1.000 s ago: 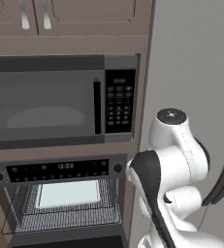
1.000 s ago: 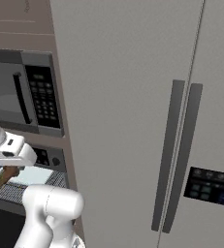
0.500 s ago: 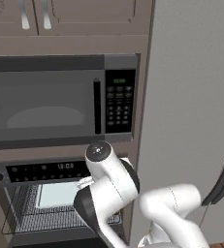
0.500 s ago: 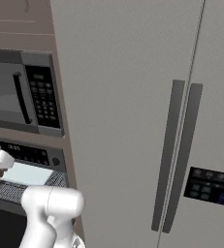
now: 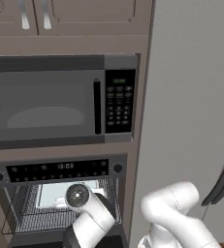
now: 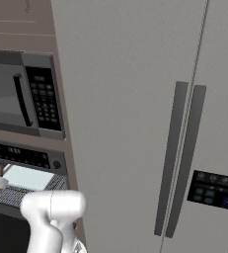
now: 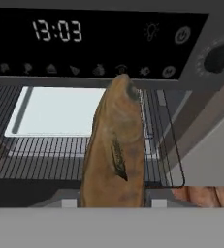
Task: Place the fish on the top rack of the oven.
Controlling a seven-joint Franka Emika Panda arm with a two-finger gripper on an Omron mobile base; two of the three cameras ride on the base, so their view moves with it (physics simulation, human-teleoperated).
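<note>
In the hand view my gripper [image 7: 113, 201] is shut on the fish [image 7: 116, 150], a slim brown body that rises from between the fingers. The fish hangs just outside the open oven [image 5: 60, 170], and its tip overlaps the lower edge of the dark control strip with the lit clock. Behind and below the fish lies the top rack [image 7: 45, 157], a grey wire grid spanning the cavity, also seen from the left base view as the top rack [image 5: 40, 218]. The fish is clear of the rack's bars.
A flat white tray [image 7: 60, 111] sits on the rack's back left part. A round knob [image 7: 220, 57] is at the strip's right end. The microwave [image 5: 45, 101] is above the oven, and the tall grey fridge [image 6: 135, 99] stands to the right. My arm's wrist [image 5: 77, 193] fronts the cavity.
The arm has swung down and to the left, from beside the fridge to in front of the oven opening. It has carried the fish there with it, and the grip has stayed shut.
</note>
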